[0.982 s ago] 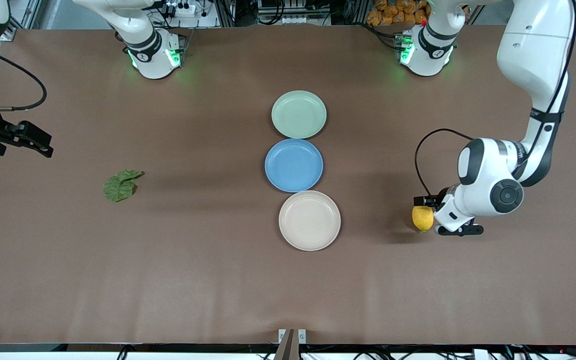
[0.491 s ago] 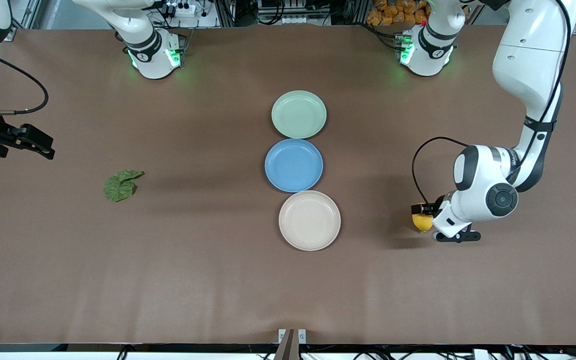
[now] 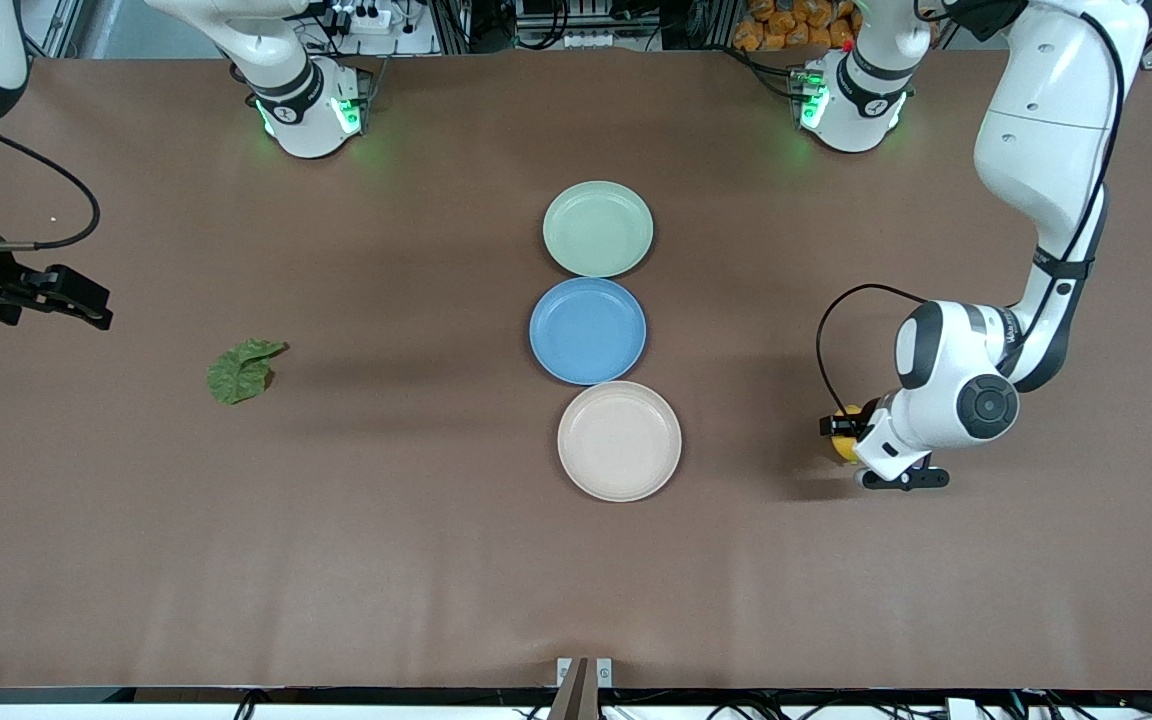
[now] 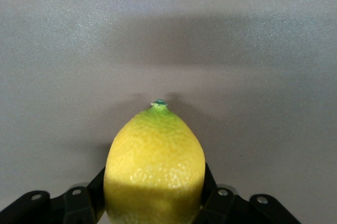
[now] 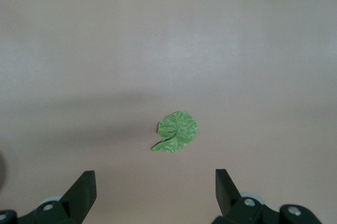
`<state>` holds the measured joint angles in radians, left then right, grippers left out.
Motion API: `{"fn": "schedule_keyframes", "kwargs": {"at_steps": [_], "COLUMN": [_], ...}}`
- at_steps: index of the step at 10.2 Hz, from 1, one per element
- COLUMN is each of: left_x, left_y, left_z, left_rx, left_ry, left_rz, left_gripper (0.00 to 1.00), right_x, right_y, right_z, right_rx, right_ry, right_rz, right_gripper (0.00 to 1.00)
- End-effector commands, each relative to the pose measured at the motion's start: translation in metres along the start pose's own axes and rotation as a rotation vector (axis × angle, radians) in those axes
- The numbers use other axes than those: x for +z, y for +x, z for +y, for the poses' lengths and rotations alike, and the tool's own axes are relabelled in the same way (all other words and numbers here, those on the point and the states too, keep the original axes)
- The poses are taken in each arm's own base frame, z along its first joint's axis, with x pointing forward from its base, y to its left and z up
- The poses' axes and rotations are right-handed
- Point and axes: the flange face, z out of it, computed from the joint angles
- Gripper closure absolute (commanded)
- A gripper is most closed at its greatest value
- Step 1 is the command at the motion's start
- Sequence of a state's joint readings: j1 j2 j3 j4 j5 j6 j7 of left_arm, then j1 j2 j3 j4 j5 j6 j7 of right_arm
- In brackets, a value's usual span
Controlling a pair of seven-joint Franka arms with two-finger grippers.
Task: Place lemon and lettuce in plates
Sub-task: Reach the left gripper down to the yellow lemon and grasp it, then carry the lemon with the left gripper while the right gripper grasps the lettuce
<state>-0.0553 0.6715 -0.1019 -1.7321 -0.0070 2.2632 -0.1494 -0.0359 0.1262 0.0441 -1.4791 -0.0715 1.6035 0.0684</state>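
The yellow lemon sits between the fingers of my left gripper, which is closing on it low at the table, toward the left arm's end. In the front view only a sliver of the lemon shows under the left gripper, level with the beige plate. The mint green plate lies nearest the robots' bases. The green lettuce lies flat toward the right arm's end. My right gripper hovers open, short of the lettuce, with nothing between its fingers.
A blue plate lies between the mint green and beige plates, the three forming a touching row down the table's middle. Brown table surface stretches around them. The left arm's black cable loops above its gripper.
My left gripper has slid over the lemon and is closing on it, hiding most of it in the front view. The right gripper has drifted slightly closer to the lettuce.
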Motion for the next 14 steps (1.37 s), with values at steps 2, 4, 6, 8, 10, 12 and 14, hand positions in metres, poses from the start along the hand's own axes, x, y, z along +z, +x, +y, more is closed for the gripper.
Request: {"fn": "schedule_keyframes", "kwargs": {"at_steps": [2,4,6,8,10,12,14], "left_x": [-0.005,-0.035,-0.063,-0.076,-0.094,-0.088,-0.067], "left_y": [0.001,0.000,-0.012,-0.026,-0.031,-0.042,-0.050], "left_z": [0.034,0.069,0.118,0.175,0.216,0.263,0.306], "left_rx": [-0.006,0.001,0.030,-0.042,-0.123,-0.155,-0.234], "left_ry": [0.003,-0.002,-0.009,-0.025,-0.058,-0.084,-0.136], "left_rz": [0.029,0.079,0.124,0.154,0.190,0.202,0.235], "left_gripper": [1.00,1.00,1.00,1.00,1.00,1.00,1.00], "right_x": [0.032,0.078,0.143,0.208,0.271,0.319,0.357], "right_y": [0.014,0.009,-0.005,-0.020,-0.040,-0.049,-0.053], "right_z": [0.005,0.002,0.012,0.005,0.009,0.012,0.013], "right_rx": [0.021,0.019,0.063,0.123,0.155,0.185,0.211], "right_ry": [0.000,0.001,0.005,0.016,0.033,0.044,0.052], "right_rz": [0.020,0.024,0.037,0.051,0.082,0.073,0.067], "right_gripper": [0.00,0.00,0.00,0.00,0.00,0.00,0.00]}}
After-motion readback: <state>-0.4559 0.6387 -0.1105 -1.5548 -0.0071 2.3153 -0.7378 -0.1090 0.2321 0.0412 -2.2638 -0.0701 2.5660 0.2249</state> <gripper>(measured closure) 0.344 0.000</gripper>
